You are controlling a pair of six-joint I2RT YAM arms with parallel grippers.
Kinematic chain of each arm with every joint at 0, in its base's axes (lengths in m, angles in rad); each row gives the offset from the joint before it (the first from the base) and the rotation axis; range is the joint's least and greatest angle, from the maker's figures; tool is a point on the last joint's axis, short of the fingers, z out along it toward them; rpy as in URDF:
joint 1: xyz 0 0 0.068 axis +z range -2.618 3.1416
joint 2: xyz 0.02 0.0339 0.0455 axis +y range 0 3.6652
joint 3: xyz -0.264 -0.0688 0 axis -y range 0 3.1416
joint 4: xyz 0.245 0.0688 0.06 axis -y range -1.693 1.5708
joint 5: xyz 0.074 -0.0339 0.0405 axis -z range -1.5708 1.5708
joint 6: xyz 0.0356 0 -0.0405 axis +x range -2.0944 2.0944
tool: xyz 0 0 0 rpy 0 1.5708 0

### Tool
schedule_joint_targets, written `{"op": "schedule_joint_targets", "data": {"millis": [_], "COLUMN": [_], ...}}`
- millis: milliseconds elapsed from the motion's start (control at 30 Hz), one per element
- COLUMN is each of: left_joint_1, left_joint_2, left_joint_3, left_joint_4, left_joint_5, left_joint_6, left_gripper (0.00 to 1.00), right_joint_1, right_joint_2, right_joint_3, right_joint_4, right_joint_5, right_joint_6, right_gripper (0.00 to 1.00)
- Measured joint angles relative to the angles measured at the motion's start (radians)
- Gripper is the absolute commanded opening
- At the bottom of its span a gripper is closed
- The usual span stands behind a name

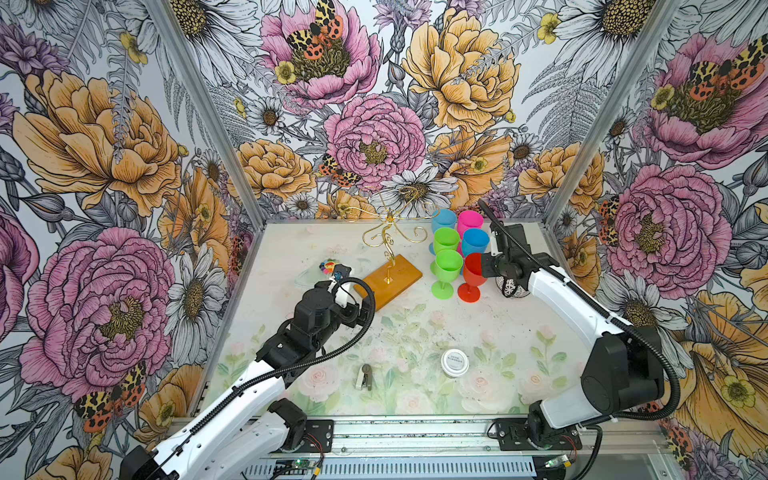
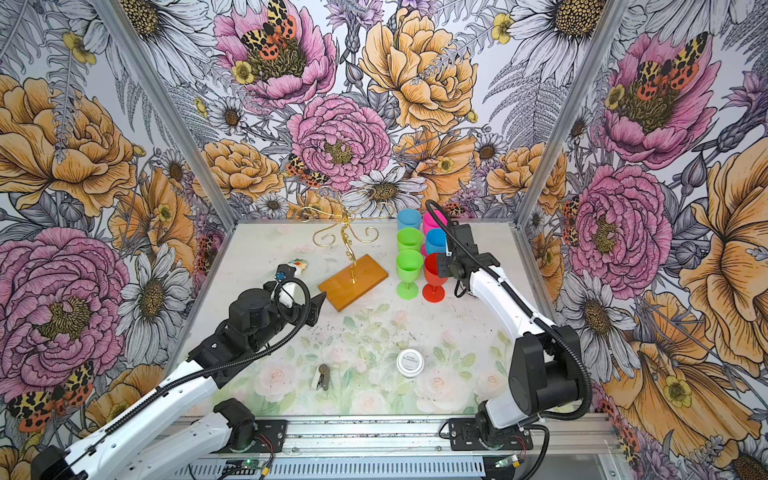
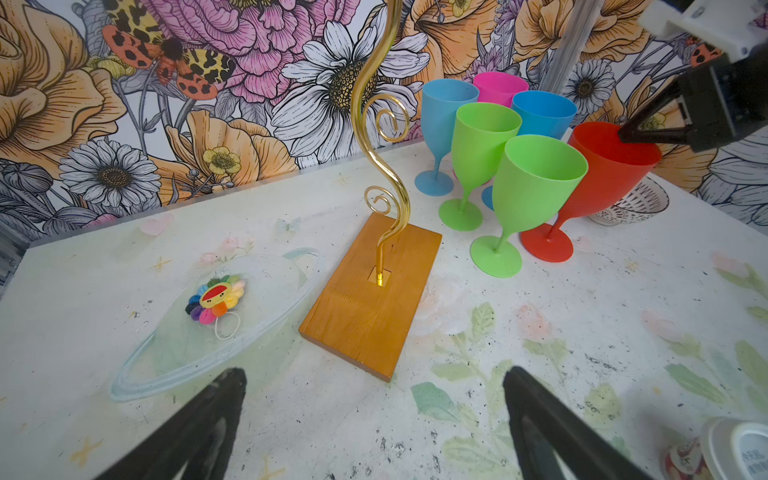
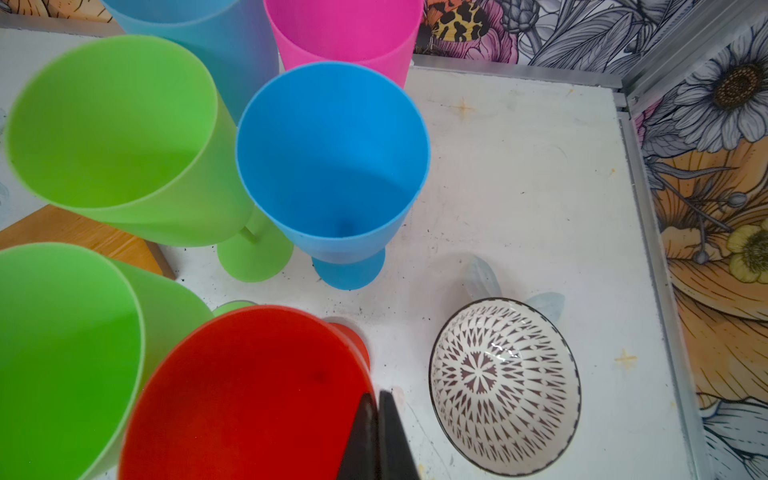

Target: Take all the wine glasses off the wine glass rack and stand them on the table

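Wine glass of red plastic, goblet-shaped [image 1: 475, 268]: off the hooks already, upright at the right of the white floral-printed desk [image 1: 415, 328], foot on the surface or just above it, cannot tell which from these views. Stands just beside a green plastic wine glass [image 1: 448, 266], at the near edge of a cluster with another green, two blue and a pink one. Thin gold wire wine glass rack on its orange-brown wooden base [image 3: 374, 299]: bare, nothing hanging on any scroll arm, left of the cluster. Right hand [image 4: 377, 399]: fingers together, pinching the red rim, one inside the cup and one outside. Left hand [image 3: 374, 374]: fingers wide apart, holding nothing, hovering high by the nearest corner of the wooden base. Looks like the set-down step, close to the end of the job. Next calls for parting the right fingers with the foot flat on the desk. Then calls for lifting straight up clear of the rim, without nudging the light glass into its green neighbour or the small black-and-white patterned bowl [image 4: 505, 386] nearby.
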Motion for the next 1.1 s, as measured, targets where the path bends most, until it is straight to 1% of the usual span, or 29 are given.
{"op": "schedule_joint_targets", "data": {"millis": [133, 233, 333, 433, 567, 667, 800, 900, 1100], "left_joint_1": [0.000, 0.000, 0.001, 0.012, 0.074, 0.146, 0.255, 0.321, 0.388], "left_joint_2": [0.001, 0.002, 0.002, 0.003, 0.026, 0.049, 0.086, 0.126, 0.266], "left_joint_3": [0.000, 0.000, 0.000, 0.000, -0.003, -0.013, -0.040, -0.078, -0.149], "left_joint_4": [0.000, -0.001, 0.000, 0.001, 0.021, 0.054, 0.127, 0.210, 0.406], "left_joint_5": [0.000, 0.000, -0.001, -0.002, -0.005, -0.005, -0.009, -0.012, -0.015], "left_joint_6": [0.000, 0.000, 0.000, 0.000, -0.008, -0.027, -0.050, -0.056, -0.043], "left_gripper": [0.99, 0.99, 0.99, 0.99, 0.99, 0.99, 0.99, 0.99, 0.99], "right_joint_1": [0.000, 0.000, 0.000, -0.002, -0.018, -0.043, -0.096, -0.149, -0.246], "right_joint_2": [0.000, 0.000, 0.000, -0.009, -0.053, -0.095, -0.141, -0.181, -0.258], "right_joint_3": [-0.002, -0.002, -0.002, -0.003, -0.004, -0.004, -0.006, -0.041, -0.182], "right_joint_4": [0.007, 0.007, 0.007, 0.006, 0.007, 0.007, 0.027, 0.068, 0.175], "right_joint_5": [0.000, -0.001, -0.001, -0.001, -0.003, -0.001, 0.012, 0.020, 0.039], "right_joint_6": [0.002, 0.005, 0.008, 0.013, 0.022, 0.028, 0.032, 0.039, 0.062], "right_gripper": [0.19, 0.27, 0.38, 0.51, 0.70, 0.79, 0.85, 0.88, 0.91]}}
